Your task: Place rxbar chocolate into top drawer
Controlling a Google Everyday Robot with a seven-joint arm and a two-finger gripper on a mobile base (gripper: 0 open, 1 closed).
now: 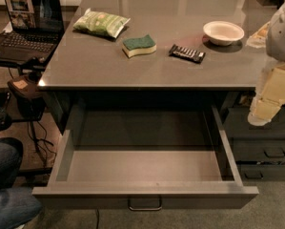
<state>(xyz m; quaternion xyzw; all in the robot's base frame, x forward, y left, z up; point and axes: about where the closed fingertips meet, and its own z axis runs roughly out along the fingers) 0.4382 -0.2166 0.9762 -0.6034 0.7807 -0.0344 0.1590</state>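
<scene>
One top drawer [142, 168] open at 6 o'clock, one rxbar chocolate [187, 53] on countertop [147, 73] at 1 o'clock, between one sponge [139, 45] and one bowl [223, 32], one chip bag [101, 22] at 11, gripper [264, 108] at 3 o'clock, its state impossible to tell

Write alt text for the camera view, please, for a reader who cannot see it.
A wide grey top drawer stands pulled open and empty below a grey counter, where the rxbar chocolate lies between a green sponge and a white bowl. The end effector hangs at the right edge, beside the counter.
</scene>
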